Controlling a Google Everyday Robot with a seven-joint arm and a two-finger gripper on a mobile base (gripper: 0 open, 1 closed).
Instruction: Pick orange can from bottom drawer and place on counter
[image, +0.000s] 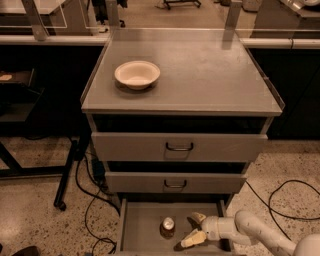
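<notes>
The orange can (168, 227) stands upright in the open bottom drawer (137, 231), near its middle. My gripper (190, 230) reaches into the drawer from the lower right, just right of the can. Its fingers are open, one fingertip (196, 217) behind and one (184, 242) in front, and they are not around the can. The counter (210, 70) is the flat grey cabinet top above the three drawers.
A cream bowl (137, 74) sits on the left part of the counter. The two upper drawers (178, 146) with dark handles are closed. Black cables (90, 195) lie on the speckled floor at left and right of the cabinet.
</notes>
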